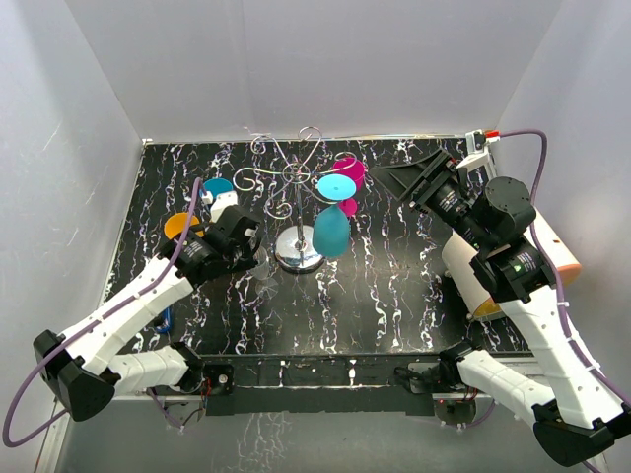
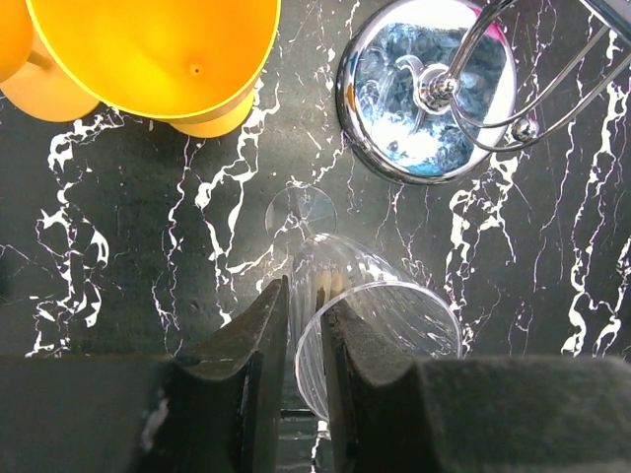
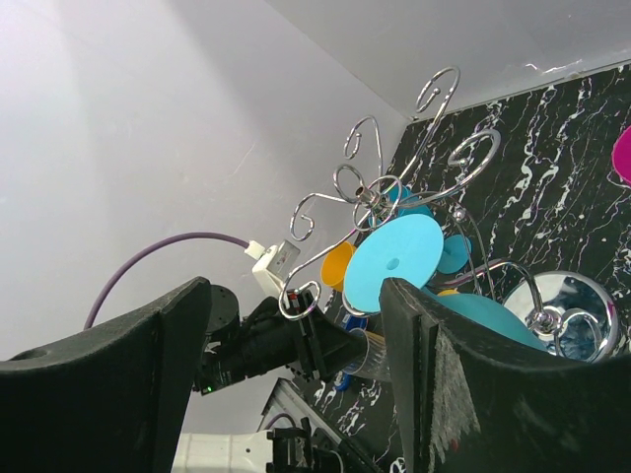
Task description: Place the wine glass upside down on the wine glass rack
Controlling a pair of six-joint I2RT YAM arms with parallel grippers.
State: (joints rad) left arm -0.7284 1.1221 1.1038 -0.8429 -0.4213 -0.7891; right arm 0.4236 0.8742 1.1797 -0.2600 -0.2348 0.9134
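A clear wine glass [image 2: 380,296] stands upright on the black marbled table. My left gripper [image 2: 304,294] straddles the rim wall, one finger inside the bowl and one outside. The jaws are narrow, with a thin slit beside the glass. From above, the left gripper [image 1: 251,251] sits low just left of the wine glass rack [image 1: 296,177], whose chrome base [image 2: 424,94] is close. My right gripper [image 3: 296,286] is wide open and empty. It hovers at the back right [image 1: 399,177] and faces the rack [image 3: 380,192].
A teal glass [image 1: 331,232] hangs upside down on the rack, and a magenta glass stands upright on the table behind it. An orange glass [image 2: 158,49] lies close to the left gripper's far side, and a blue glass [image 1: 217,187] lies behind it. White walls enclose the table.
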